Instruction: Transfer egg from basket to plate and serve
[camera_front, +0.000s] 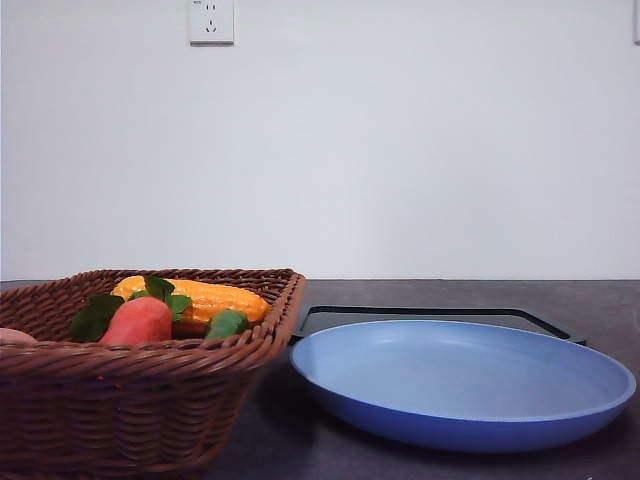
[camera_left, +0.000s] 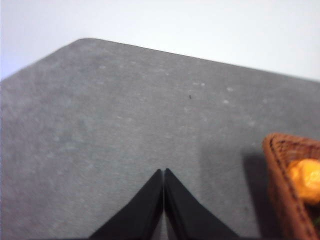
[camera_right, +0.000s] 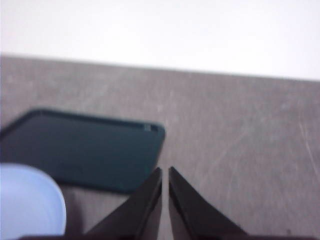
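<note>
Grey table (camera_front: 600, 300) — wicker basket (camera_front: 130, 400), blue plate (camera_front: 460, 385).

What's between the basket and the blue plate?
Just bare dark table in the front view; basket and plate sit side by side, apart.

A plain white wall (camera_front: 400, 150) fills the background, evenly lit and unmarked. A white electrical outlet (camera_front: 211, 20) sits on it at about 11 o'clock, near the upper edge. Below, a dark grey, faintly speckled tabletop (camera_front: 600, 295) meets the wall along a straight horizontal line. Soft, diffuse light leaves only faint shadows on the surface.
</note>
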